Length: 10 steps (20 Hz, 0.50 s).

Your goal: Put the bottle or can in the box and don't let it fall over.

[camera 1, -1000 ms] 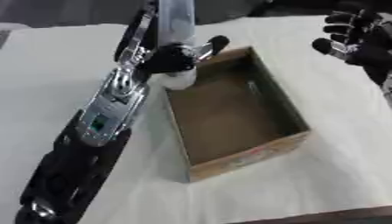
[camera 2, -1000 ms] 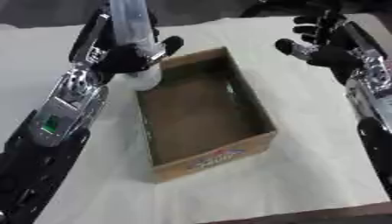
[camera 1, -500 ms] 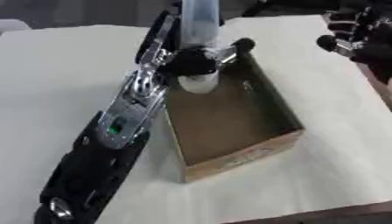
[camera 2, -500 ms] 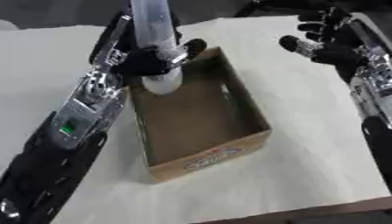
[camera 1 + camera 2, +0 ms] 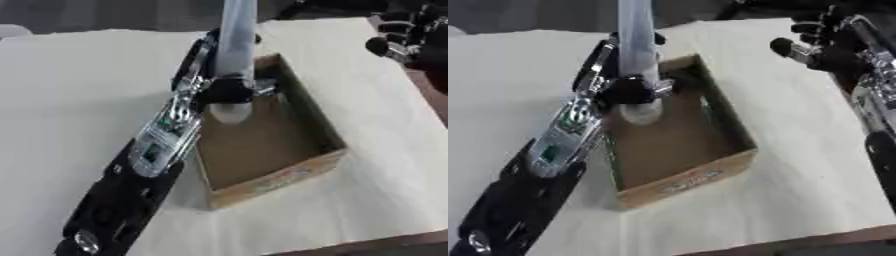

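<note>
Surface: pale cloth covers our bench point(image 5: 79, 75), with a dark strip of room beyond its far edge.
Box: an open cardboard box point(image 5: 302, 167) sits near the middle of the cloth, long axis running away from us, a printed label on its near wall. We see nothing lying inside it.
Bottle: a tall, translucent, pale bottle point(image 5: 234, 35) is held upright above the far left part of the box, its base over the opening and, as far as we can tell, not yet on the box floor. Its top runs out of the picture.
Left robot hand: our left robot hand point(image 5: 229, 92) is clenched round the lower part of the bottle, the arm reaching in from the lower left along the box's left wall. We judge the low grasp keeps the bottle's base steady as it goes in.
Right robot hand: our right robot hand point(image 5: 826, 50) hovers at the upper right, well apart from the box, fingers loosely spread and holding nothing. It looks to be kept clear of the work.
Step in hand: we judge we are lowering the bottle into the box, placement not yet done.
Next move: we should come straight down until the base sits flat, then open the fingers gently.
Risk: a tall, narrow bottle tips easily; brushing the wall or letting go early could topple it.
</note>
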### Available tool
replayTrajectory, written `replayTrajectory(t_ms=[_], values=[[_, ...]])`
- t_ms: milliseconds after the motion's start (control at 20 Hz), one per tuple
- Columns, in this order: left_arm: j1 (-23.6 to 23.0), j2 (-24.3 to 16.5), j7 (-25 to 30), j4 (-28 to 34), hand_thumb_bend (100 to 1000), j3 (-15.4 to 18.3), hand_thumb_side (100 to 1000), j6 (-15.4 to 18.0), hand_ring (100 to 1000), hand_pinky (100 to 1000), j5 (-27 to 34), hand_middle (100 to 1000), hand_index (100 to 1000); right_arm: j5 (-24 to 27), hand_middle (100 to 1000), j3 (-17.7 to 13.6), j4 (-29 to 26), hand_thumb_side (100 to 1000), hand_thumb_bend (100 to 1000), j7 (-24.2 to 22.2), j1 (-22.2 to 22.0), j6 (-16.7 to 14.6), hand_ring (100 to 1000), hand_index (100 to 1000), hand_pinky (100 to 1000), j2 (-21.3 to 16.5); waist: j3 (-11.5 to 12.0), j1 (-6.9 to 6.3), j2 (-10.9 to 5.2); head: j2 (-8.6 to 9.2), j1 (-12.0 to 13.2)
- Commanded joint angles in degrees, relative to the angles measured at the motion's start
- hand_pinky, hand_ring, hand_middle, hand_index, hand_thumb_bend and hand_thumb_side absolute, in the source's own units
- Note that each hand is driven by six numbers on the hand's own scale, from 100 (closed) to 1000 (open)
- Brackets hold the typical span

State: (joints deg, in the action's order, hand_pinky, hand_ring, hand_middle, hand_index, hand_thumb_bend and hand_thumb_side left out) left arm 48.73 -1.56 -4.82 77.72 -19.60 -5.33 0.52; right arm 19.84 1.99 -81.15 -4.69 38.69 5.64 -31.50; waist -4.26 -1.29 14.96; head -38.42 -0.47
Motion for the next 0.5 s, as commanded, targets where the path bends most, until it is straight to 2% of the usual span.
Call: replayTrajectory(t_ms=[50,150,500], values=[[0.11,-0.95,3.00,-0.35,1000,0.07,203,-0.66,772,880,-4.00,671,782,0.44,769,-0.62,-0.78,170,676,0.08,0.59,-0.20,846,950,958,-1.62,0.20,0.26,-1.19,0.83,-0.42],[-0.54,-1.41,4.77,-0.99,1000,0.39,218,-0.94,802,887,-5.93,700,797,0.48,768,-0.65,-0.84,170,676,0.15,0.48,-0.19,845,950,958,-1.74,0.48,0.23,-1.25,0.80,-0.67],[-1.86,-2.90,5.81,-0.85,1000,1.53,205,-1.58,790,877,-6.93,691,790,0.48,768,-0.66,-0.81,170,676,0.24,0.04,-0.12,845,950,959,-1.91,1.39,0.34,-1.61,0.75,-1.34]])
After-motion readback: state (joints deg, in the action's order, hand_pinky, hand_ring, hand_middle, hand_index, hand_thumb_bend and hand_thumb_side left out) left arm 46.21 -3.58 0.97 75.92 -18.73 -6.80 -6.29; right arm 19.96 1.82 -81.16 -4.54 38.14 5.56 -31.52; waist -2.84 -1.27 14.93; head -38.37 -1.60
